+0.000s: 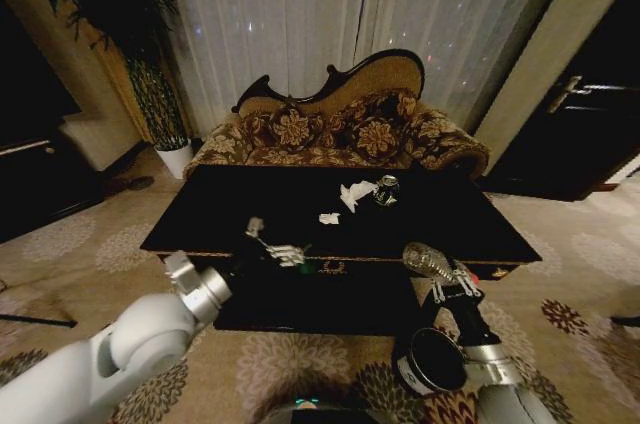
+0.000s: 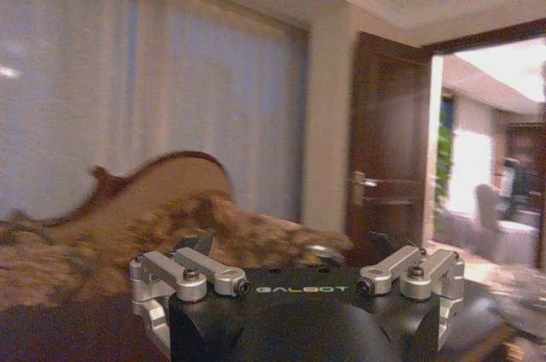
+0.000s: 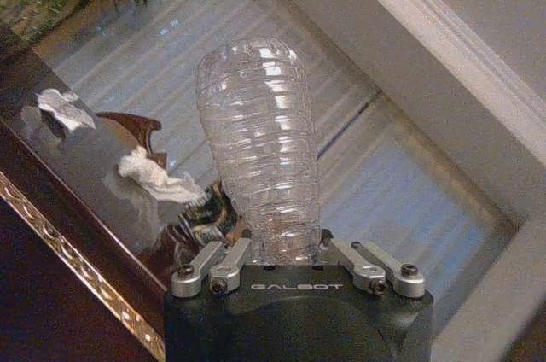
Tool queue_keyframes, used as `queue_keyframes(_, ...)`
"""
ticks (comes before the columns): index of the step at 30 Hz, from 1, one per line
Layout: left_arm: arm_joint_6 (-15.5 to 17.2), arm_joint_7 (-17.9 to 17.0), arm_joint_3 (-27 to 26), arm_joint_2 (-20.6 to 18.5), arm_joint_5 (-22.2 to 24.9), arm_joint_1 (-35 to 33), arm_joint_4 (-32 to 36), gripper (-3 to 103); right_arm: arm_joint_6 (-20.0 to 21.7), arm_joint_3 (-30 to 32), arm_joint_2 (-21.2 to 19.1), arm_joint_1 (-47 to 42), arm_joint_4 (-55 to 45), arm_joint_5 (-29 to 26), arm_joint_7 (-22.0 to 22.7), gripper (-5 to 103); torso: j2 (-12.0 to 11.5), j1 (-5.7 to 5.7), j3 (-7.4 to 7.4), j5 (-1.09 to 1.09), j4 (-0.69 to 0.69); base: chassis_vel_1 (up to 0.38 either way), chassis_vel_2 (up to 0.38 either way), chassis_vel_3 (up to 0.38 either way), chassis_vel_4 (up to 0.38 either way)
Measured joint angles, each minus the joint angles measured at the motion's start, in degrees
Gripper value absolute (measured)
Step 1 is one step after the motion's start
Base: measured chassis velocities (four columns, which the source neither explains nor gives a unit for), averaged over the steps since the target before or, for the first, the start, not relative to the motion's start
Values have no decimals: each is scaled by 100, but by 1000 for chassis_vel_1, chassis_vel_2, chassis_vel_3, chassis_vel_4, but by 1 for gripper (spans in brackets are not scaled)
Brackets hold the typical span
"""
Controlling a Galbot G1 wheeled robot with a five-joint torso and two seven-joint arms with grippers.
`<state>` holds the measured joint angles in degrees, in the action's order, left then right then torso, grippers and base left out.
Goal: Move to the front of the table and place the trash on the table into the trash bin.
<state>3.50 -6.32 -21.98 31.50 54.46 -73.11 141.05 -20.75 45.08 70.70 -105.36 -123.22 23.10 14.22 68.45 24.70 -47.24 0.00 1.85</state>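
From the head camera I see the dark glossy counter (image 1: 210, 206) in front of me, and its near edge with the thin gold trim runs just behind both of my arms. My right end effector (image 1: 450, 284) is at the near right corner of the counter, and it is closed on the clear plastic bottle (image 1: 428, 260), which lies tilted over the front edge; in the right wrist view the bottle (image 3: 258, 144) stands straight out between the fingers, gripped at its lower part. The trash bin (image 1: 431, 360) is on the carpet just below this arm, with its dark opening turned up to me and some free floor around it. My left end effector (image 1: 268, 247) is over the near edge of the counter, a little left of the gold emblem, and its fingers are wide apart. The rest of the trash is on the counter top: one small paper scrap (image 1: 329, 218) near the middle, one bigger crumpled paper (image 1: 356, 193) farther back, and the shiny can (image 1: 386, 190) just beside this paper on its right. The left half of the counter top is bare. Behind the far edge stands the floral sofa (image 1: 340, 134), close to the counter.
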Motion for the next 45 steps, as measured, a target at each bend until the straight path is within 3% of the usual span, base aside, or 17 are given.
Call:
queue_keyframes(3,-138,11,-385,86,-102,-375,-65,100,46,56,-2,-70,-2,-160,3,25,0,0,0,0,0,0,0,0,0)
queue_keyframes(7,-508,194,-1466,414,-291,-1223,-326,100,161,236,10,-263,-15,-721,4,25,0,0,0,-1,0,0,0,0,0)
queue_keyframes(14,-678,240,-2248,952,-237,-1527,-560,100,180,347,83,-325,335,-1526,-54,25,0,0,0,1,0,0,0,0,0)
queue_keyframes(18,-784,285,-2553,1480,-259,-1635,-748,100,263,144,105,-239,877,-2429,-152,25,0,0,0,0,0,0,0,0,0)
queue_keyframes(24,-969,423,-2844,1947,-312,-1885,-962,100,267,-207,68,80,1471,-3009,-382,25,-1,0,0,1,-1,0,0,0,0)
queue_keyframes(28,-984,418,-2868,2057,-330,-1935,-998,100,287,-463,64,451,1877,-3274,-491,25,-1,1,0,0,0,0,0,0,0)
queue_keyframes(34,-968,365,-2807,1976,-337,-1903,-939,100,234,-668,87,1082,2887,-3222,-577,25,-1,1,-1,1,-1,0,0,0,0)
queue_keyframes(45,-895,280,-2607,1820,-342,-1801,-856,100,-338,-764,10,2077,5099,-3408,-800,25,-1,1,-1,0,-1,0,0,0,0)
